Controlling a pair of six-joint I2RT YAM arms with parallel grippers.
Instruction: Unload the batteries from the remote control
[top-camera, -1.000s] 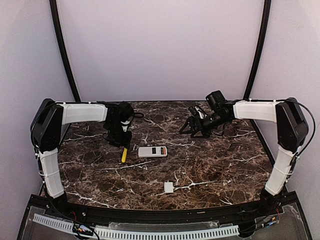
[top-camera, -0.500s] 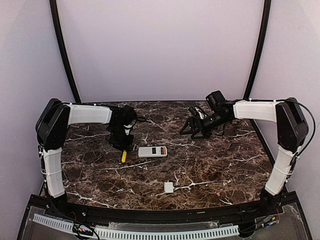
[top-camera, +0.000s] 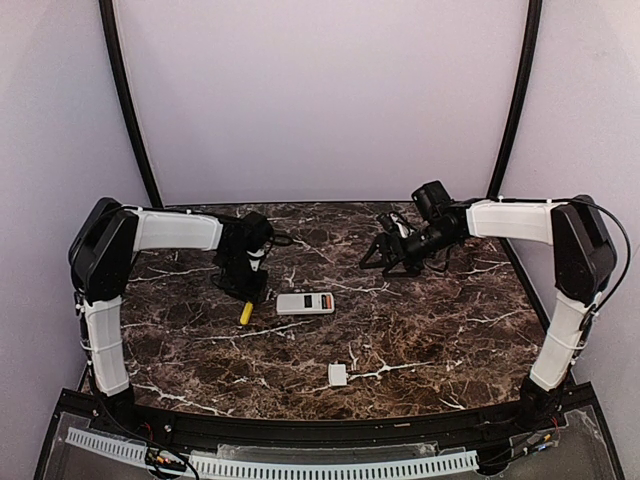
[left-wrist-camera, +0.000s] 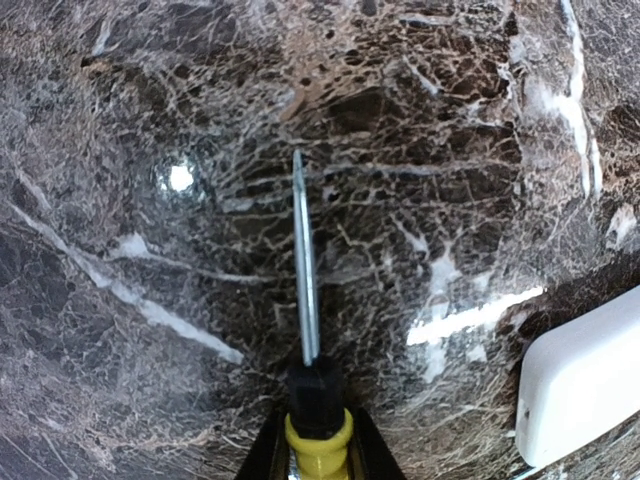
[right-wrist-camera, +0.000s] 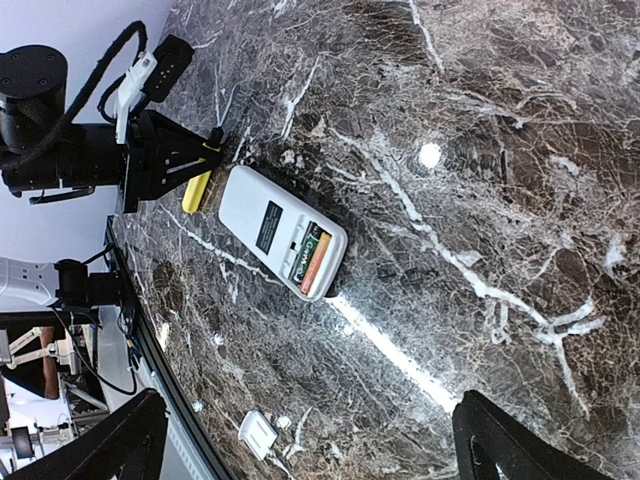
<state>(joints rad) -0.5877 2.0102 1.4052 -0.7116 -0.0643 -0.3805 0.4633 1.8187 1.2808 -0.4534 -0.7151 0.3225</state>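
1. Left gripper (left-wrist-camera: 318, 452) grasps the screwdriver (left-wrist-camera: 305, 270), just left of the remote control (top-camera: 305, 303).
2. Right gripper (top-camera: 378, 262) hangs released, far right.
3. Both batteries (right-wrist-camera: 312, 262) lie inside the remote control, mid-table.

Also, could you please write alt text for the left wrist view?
The left hand grips a yellow-handled screwdriver by its handle, the metal shaft pointing away over a dark marble table. A corner of the white remote control shows at the lower right.
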